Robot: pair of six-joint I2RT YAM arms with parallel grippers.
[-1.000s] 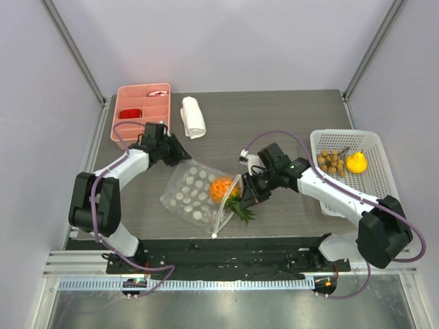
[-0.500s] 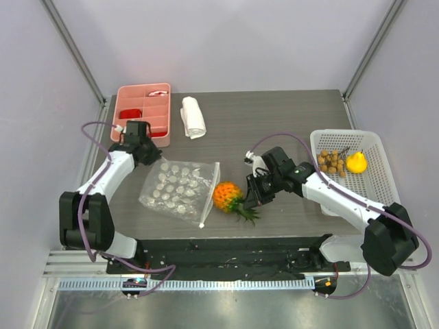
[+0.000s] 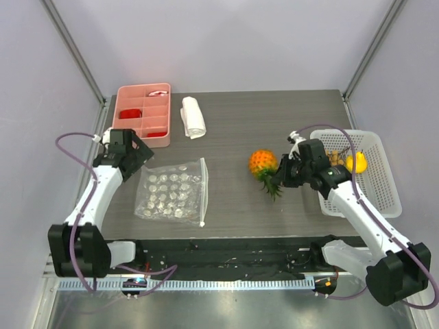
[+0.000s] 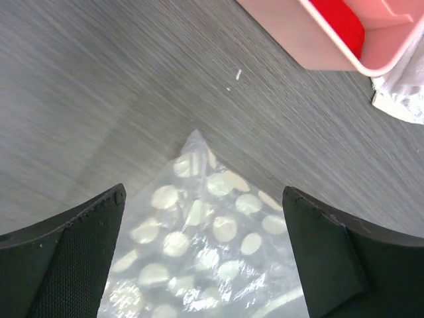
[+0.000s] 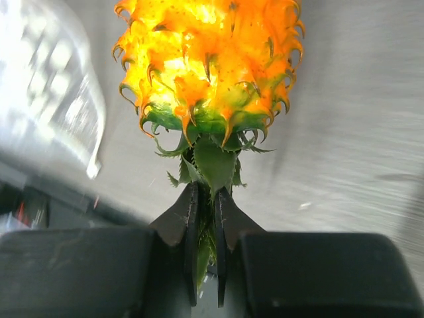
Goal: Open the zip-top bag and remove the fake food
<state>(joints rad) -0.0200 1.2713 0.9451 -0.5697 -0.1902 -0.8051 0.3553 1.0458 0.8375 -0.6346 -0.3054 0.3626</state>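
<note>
Well, grey wood-grain table [image 3: 240, 130], pale walls [image 3: 226, 41]. Bag [image 3: 171, 193] lies flat at left, clear with white dots, zip edge on its right. Left gripper [image 3: 135, 153] gapes wide at its corner. Right gripper [image 3: 282, 173] pinches the orange spiky fruit [image 3: 260, 162] by its green leaves, near the basket [image 3: 384, 202].

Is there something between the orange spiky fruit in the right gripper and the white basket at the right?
Yes, the right gripper and its arm. The right gripper holds the orange spiky fruit by its green leaves; only its own arm and table lie between it and the white basket.
</note>
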